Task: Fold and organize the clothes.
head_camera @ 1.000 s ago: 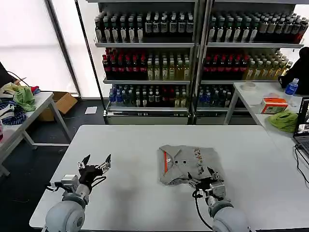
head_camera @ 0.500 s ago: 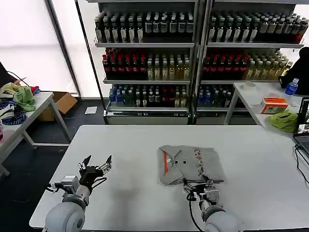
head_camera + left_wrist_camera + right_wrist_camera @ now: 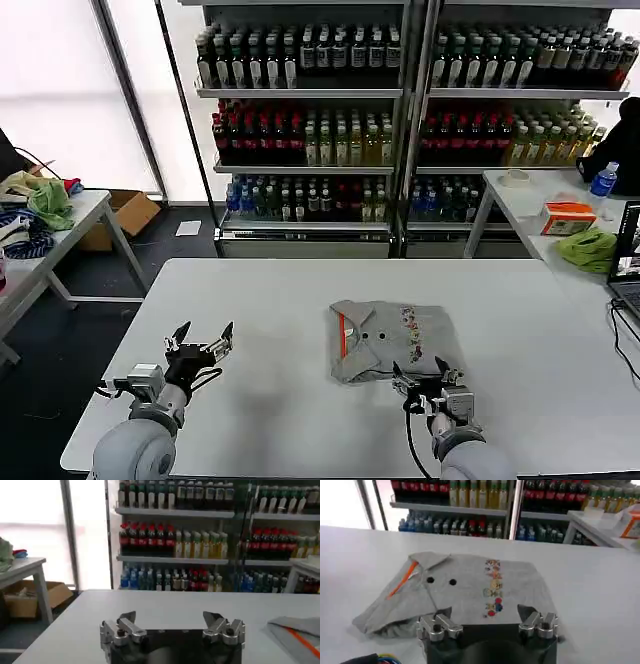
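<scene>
Right claw [image 3: 426,377] now spread at shirt's [image 3: 392,341] near edge, shifted slightly right since half a second ago, still over the edge. Shirt folded, right of desk [image 3: 270,300] centre, unmoved. Left claw [image 3: 200,341] spread, parked near-left, unchanged.

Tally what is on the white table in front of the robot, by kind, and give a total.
Folded grey shirt, with red-orange neck trim: 1
Grippers over the table: 2, the left gripper and the right gripper, both with jaws open
Total: 3
</scene>
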`<act>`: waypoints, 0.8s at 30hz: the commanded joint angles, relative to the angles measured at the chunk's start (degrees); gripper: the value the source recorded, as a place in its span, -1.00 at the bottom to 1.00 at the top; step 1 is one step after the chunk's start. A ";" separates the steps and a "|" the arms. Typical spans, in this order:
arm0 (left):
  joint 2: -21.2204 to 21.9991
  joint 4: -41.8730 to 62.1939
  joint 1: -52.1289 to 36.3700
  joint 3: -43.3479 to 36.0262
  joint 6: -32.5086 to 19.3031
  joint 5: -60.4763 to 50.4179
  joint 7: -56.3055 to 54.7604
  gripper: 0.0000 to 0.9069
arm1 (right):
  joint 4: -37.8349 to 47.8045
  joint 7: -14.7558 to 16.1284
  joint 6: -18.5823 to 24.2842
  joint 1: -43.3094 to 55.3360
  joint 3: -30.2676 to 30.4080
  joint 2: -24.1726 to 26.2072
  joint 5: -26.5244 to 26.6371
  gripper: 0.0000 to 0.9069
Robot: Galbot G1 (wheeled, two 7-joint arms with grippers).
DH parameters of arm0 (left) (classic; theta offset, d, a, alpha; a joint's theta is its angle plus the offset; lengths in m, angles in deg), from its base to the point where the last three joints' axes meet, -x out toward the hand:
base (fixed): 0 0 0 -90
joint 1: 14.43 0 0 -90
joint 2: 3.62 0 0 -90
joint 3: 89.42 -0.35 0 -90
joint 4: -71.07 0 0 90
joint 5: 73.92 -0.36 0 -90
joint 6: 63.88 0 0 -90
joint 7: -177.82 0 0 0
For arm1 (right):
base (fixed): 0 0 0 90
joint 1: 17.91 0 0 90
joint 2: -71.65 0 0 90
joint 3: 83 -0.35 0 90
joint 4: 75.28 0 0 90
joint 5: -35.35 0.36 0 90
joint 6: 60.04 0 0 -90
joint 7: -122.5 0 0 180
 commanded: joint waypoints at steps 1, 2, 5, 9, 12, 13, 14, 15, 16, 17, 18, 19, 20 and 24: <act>-0.07 -0.06 0.25 0.02 0.20 -0.04 -0.03 1.00 | 0.06 -0.73 0.04 -0.97 -3.68 0.14 3.79 1.00; -0.09 -0.07 0.39 0.10 0.17 -0.06 -0.01 1.00 | 1.20 -0.90 0.06 -0.54 -3.73 -0.07 4.64 1.00; -0.08 -0.15 0.64 0.27 0.15 -0.05 0.01 1.00 | 4.20 -2.32 0.04 0.63 -4.27 -0.77 8.28 1.00; -0.14 -0.23 0.84 0.46 0.15 -0.02 0.03 1.00 | 7.52 -4.52 0.04 1.50 -5.21 -1.95 12.12 1.00; -0.15 -0.19 0.82 0.47 0.16 0.00 0.03 1.00 | 9.04 -4.38 0.04 1.57 -5.20 -2.19 13.37 1.00; -0.15 -0.20 0.76 0.45 0.20 0.00 0.02 1.00 | 9.53 -4.20 0.02 1.64 -4.96 -2.57 13.66 1.00; -0.10 -0.28 0.56 0.44 0.28 0.04 0.00 1.00 | 9.55 -4.09 -0.01 1.60 -4.80 -2.69 13.87 1.00; -0.11 -0.33 0.48 0.40 0.35 0.11 -0.04 1.00 | 9.52 -4.13 -0.01 1.53 -4.56 -2.95 14.02 1.00; -0.13 -0.39 0.45 0.35 0.39 0.11 -0.04 1.00 | 9.49 -4.13 -0.01 1.52 -4.55 -3.09 14.00 1.00; -0.18 -0.46 0.42 0.31 0.40 0.16 -0.06 1.00 | 9.31 -4.33 -0.02 1.53 -4.54 -3.25 14.08 1.00; -0.18 -0.55 0.43 0.33 0.40 0.19 -0.06 1.00 | 9.04 -4.36 -0.01 1.51 -4.66 -3.35 14.03 1.00; -0.12 -0.63 0.46 0.45 0.33 0.25 -0.12 1.00 | 8.61 -4.38 0.02 1.48 -4.87 -3.42 13.91 1.00; -0.11 -0.82 0.52 0.69 0.02 0.25 -0.28 1.00 | 6.13 -4.18 0.06 1.27 -6.31 -3.46 13.77 1.00; -0.25 -1.78 0.73 1.27 -0.97 0.14 -0.39 1.00 | -0.38 -3.99 0.01 1.65 -13.90 -2.33 15.12 1.00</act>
